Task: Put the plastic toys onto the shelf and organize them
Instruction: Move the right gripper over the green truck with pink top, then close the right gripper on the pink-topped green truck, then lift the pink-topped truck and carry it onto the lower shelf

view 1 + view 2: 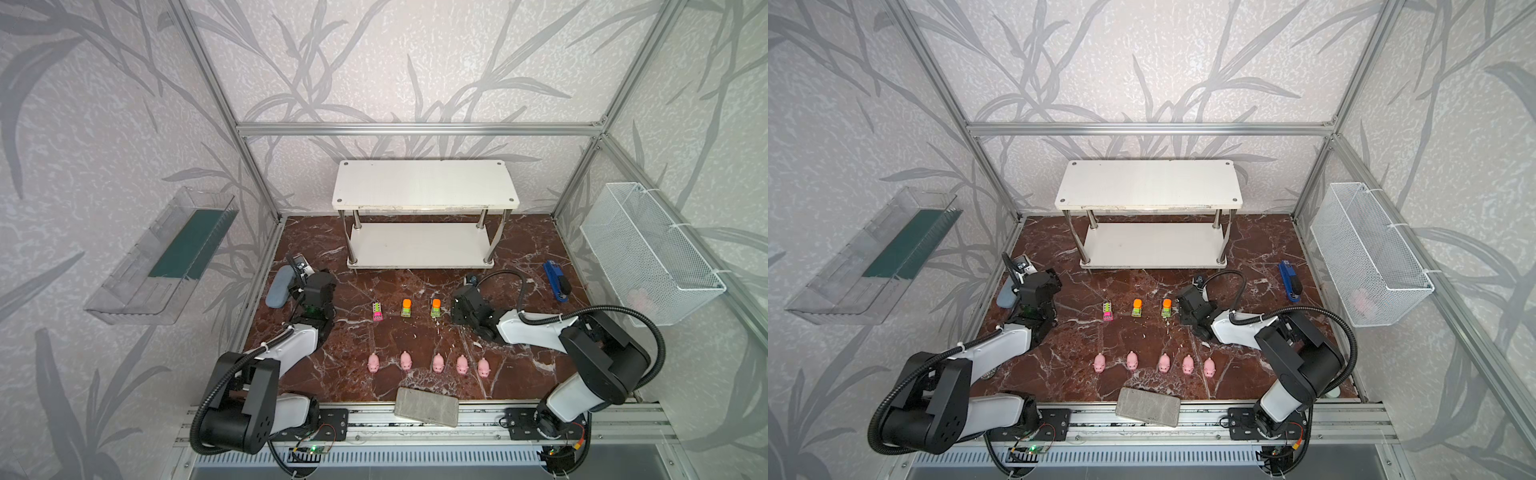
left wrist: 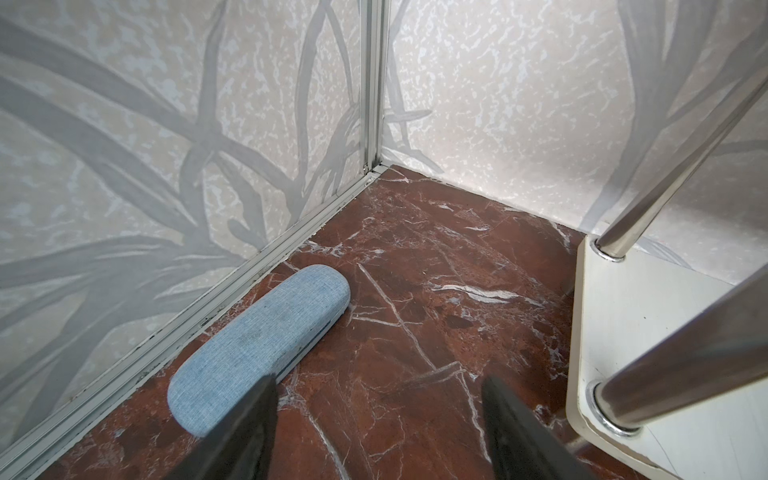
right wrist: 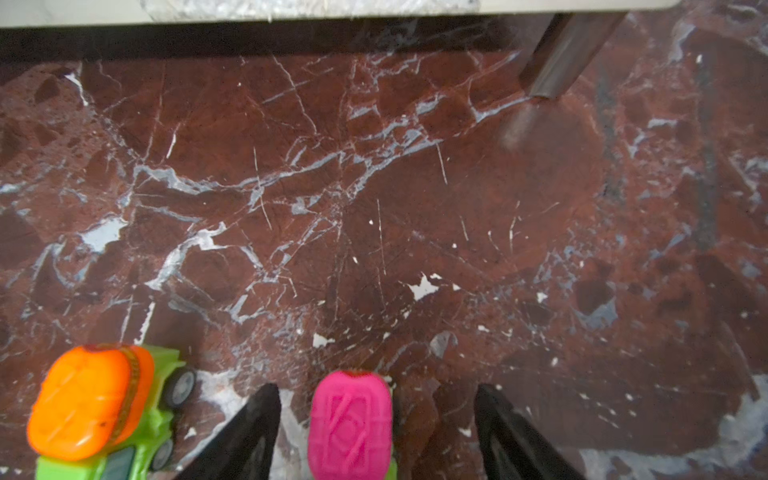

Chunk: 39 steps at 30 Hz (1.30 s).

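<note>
— Red marble desk (image 3: 374, 187) under your right wrist camera: where does the toy lie?

— The pink-topped truck (image 3: 351, 424) stands on it between the fingers of your right pincer (image 3: 376, 390), long axis along them and toward the shelf (image 1: 424, 185), nearer the finger beside the orange-topped truck (image 3: 95, 407).

— Grasping it?

— Not yet: still spread, a gap each side, touching nothing. Your left pincer (image 2: 378, 382) is spread too, empty, near the blue-grey case (image 2: 257, 340).
</note>
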Tool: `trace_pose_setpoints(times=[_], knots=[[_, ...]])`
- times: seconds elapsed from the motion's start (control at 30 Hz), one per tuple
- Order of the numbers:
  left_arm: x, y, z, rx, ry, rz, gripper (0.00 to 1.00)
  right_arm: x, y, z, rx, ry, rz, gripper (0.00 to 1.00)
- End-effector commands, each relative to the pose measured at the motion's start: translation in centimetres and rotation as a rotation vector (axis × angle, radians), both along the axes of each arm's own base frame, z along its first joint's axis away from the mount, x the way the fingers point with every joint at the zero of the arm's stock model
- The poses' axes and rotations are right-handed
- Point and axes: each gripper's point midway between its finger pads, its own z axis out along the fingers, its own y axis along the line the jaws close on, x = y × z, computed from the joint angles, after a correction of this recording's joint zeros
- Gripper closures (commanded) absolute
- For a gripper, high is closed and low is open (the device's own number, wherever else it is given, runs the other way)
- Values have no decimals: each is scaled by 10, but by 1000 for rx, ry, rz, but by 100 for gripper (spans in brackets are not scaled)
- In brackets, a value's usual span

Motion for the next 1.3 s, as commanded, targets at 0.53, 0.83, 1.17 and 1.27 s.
trace_pose_setpoints(times=[0.53, 0.83, 1.17, 1.27], knots=[[6, -1, 7, -13, -29, 9, 25, 10, -6, -4, -26, -2, -48, 56], [6, -1, 8, -15, -33, 10, 25, 8, -12, 0, -59, -6, -56, 71], [7, -1, 11, -12, -39, 7, 25, 9, -10, 28, -61, -33, -14, 72], [7, -1, 11, -13, -40, 7, 25, 13, -4, 48, -70, -52, 25, 72]])
